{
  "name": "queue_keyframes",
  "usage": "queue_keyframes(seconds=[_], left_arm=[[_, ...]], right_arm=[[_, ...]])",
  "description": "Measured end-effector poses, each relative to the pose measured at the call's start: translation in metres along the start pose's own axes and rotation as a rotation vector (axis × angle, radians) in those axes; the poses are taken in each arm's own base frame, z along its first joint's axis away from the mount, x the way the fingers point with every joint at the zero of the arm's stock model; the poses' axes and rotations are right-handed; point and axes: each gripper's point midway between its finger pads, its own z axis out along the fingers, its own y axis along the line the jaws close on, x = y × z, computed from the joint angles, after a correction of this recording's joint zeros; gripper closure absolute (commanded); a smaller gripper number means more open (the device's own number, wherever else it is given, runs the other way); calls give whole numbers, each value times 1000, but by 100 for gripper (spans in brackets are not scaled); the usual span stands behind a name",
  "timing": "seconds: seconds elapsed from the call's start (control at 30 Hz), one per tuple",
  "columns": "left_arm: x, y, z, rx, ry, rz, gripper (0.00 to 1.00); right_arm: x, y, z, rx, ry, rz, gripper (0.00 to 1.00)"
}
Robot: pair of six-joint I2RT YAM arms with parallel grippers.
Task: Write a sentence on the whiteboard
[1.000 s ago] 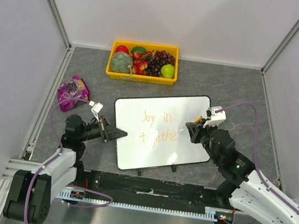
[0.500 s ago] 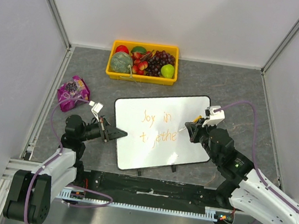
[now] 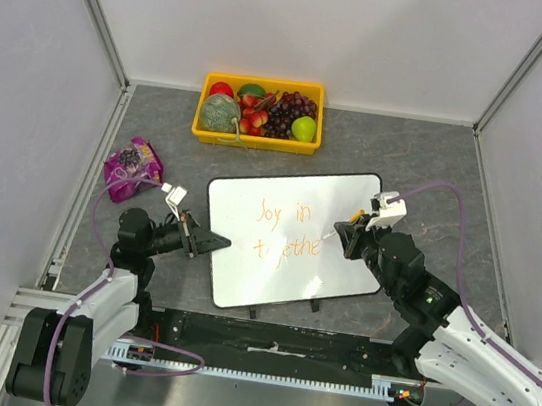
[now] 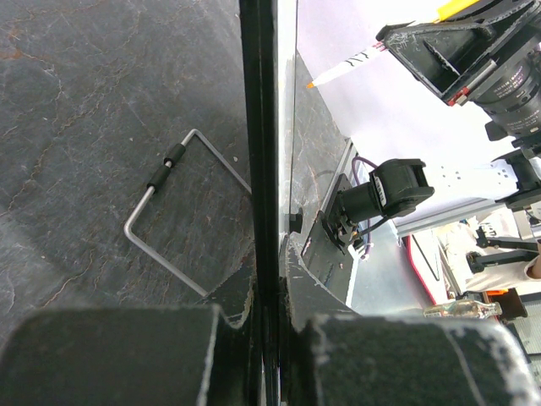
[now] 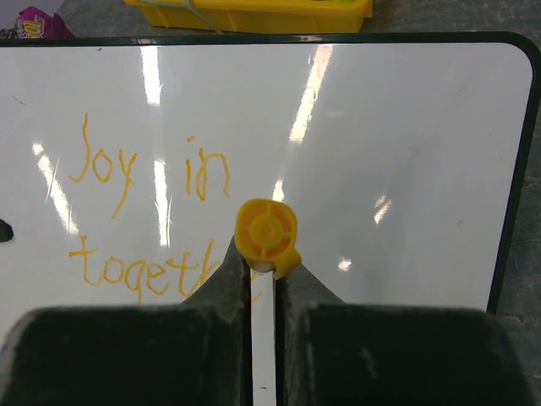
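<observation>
The whiteboard lies tilted on the dark table, with orange lettering reading "Joy in" over "togethe". My left gripper is shut on the board's left black edge. My right gripper is shut on a white marker with an orange end cap; its tip is held just off the board just right of "togethe". In the right wrist view the lettering shows left of the marker. In the left wrist view the marker's tip shows above the board.
A yellow tray of fruit stands behind the board. A purple snack bag lies at the left. A wire stand shows under the board's edge. Grey walls close in the table on three sides.
My right gripper with the marker has hardly moved. The left gripper and board have not moved.
</observation>
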Motion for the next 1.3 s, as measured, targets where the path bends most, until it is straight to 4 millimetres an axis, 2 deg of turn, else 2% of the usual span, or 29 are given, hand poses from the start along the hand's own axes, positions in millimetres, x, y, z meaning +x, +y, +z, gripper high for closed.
queue_keyframes(seconds=[0.57, 0.83, 0.97, 1.1, 1.3], left_arm=[[0, 0, 0, 0, 0, 0, 98], [0, 0, 0, 0, 0, 0, 98], [0, 0, 0, 0, 0, 0, 98], [0, 0, 0, 0, 0, 0, 98], [0, 0, 0, 0, 1, -1, 98]], right_arm=[[-2, 12, 1, -142, 30, 8, 100], [-12, 7, 2, -209, 25, 54, 100], [-18, -1, 3, -224, 12, 82, 100], [-15, -11, 4, -214, 20, 109, 100], [-13, -13, 2, -210, 17, 113, 100]])
